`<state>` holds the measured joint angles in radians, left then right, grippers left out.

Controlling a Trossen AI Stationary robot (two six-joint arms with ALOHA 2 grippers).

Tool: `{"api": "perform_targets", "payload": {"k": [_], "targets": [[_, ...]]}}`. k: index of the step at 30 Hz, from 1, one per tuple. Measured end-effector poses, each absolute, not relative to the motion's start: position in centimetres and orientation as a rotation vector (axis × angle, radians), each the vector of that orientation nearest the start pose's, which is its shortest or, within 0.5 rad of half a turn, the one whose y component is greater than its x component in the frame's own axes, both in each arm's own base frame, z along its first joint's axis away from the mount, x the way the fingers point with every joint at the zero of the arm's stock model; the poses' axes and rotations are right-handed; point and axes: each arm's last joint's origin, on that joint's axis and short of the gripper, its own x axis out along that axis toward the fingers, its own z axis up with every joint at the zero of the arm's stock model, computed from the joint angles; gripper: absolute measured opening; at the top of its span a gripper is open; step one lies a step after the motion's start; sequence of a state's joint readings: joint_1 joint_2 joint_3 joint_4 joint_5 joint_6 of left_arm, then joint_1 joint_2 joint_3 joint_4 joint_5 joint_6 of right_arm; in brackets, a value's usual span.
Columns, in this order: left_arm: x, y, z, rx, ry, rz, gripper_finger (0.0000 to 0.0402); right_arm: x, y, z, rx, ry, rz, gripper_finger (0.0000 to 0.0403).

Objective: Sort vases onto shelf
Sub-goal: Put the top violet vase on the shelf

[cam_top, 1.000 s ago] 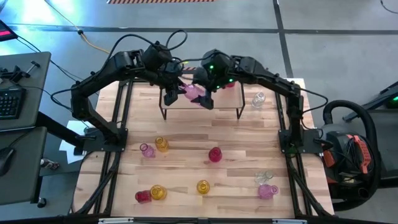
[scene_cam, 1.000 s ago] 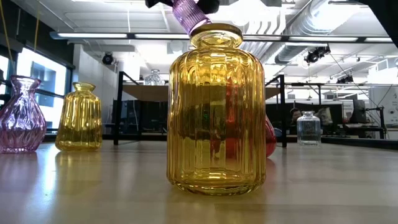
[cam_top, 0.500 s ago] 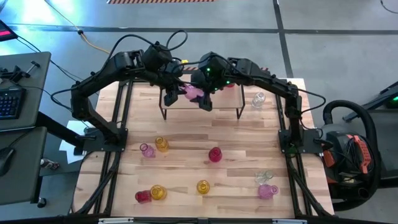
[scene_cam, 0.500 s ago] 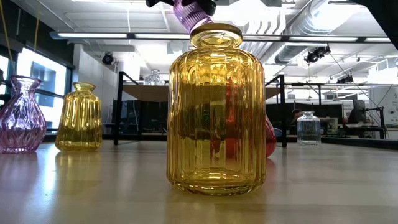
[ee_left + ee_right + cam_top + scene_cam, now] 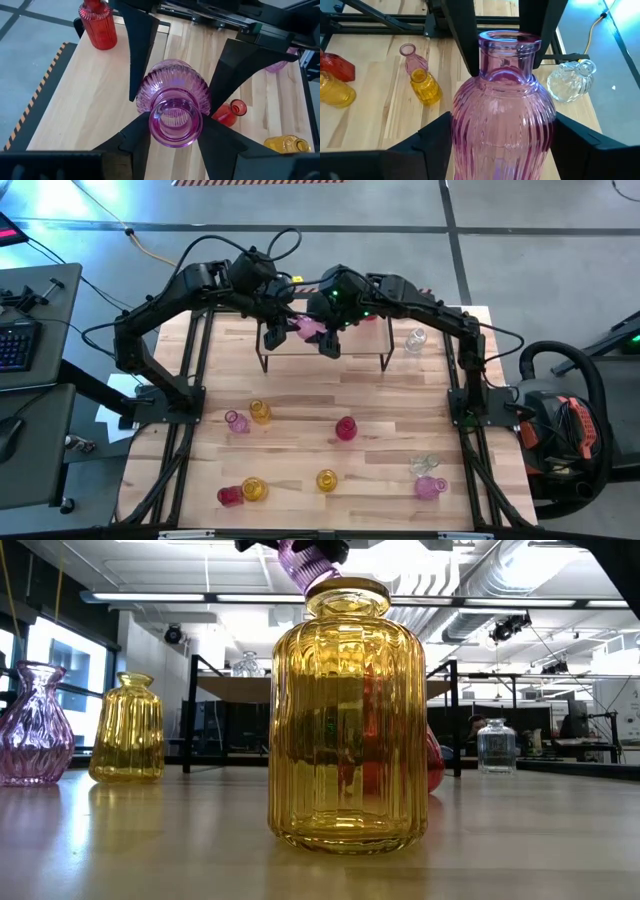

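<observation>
A pink ribbed vase (image 5: 308,327) hangs in the air over the shelf (image 5: 350,348), which stands at the table's far edge. Both grippers meet at it. My left gripper (image 5: 288,328) is shut on its neck, and my right gripper (image 5: 325,335) is shut on its body. In the low view only the vase's lower end shows, tilted, above a big amber vase (image 5: 347,720). A red vase (image 5: 368,315) stands on the shelf's far right part. A clear vase (image 5: 415,338) stands on the table to the right of the shelf. My left gripper (image 5: 175,127) pinches the pink vase's neck (image 5: 176,102) just below the rim, one finger on each side, coming from the mouth end. The vase is lifted clear of the shelf. My right gripper (image 5: 502,142) pinches the vase's ribbed body (image 5: 502,120) between its two fingers, which lie across it at its widest part. The vase is clear of the shelf.
Several vases stand on the near half of the table: pink (image 5: 237,421) and amber (image 5: 260,412) at left, red (image 5: 346,428) in the middle, red (image 5: 230,495) and amber (image 5: 254,489) near the front, another amber (image 5: 327,480), and clear (image 5: 424,465) and pink (image 5: 430,486) at right.
My right gripper has closed on the pink vase above the shelf.
</observation>
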<state>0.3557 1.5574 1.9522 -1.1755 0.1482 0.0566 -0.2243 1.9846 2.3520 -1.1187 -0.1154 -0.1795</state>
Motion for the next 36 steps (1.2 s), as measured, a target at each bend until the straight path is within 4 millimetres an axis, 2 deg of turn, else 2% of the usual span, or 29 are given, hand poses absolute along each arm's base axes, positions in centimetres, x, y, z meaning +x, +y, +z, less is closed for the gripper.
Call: {"api": "perform_targets", "payload": {"k": [11,16,23,32,36], "targets": [[27.1,9.7,44.9,-0.116,0.764,0.175,0.0189,39.4,-8.2,42.2,0.016,0.775,-0.138,0.0243],[26.4,9.9,44.9,-0.101,0.803,0.242,0.0197,39.0,-8.3,42.4,0.051,0.773,-0.180,0.0243],[24.2,10.0,45.9,-0.118,0.793,0.302,0.0197,37.4,-8.7,44.3,0.047,0.712,-0.257,0.0243],[21.5,9.1,47.1,-0.126,0.781,0.316,0.0197,34.6,-11.2,47.9,0.031,0.529,-0.457,0.0246],[20.5,8.7,47.1,-0.134,0.813,0.313,0.0197,34.0,-12.0,48.6,0.032,0.461,-0.492,0.0246]]}}
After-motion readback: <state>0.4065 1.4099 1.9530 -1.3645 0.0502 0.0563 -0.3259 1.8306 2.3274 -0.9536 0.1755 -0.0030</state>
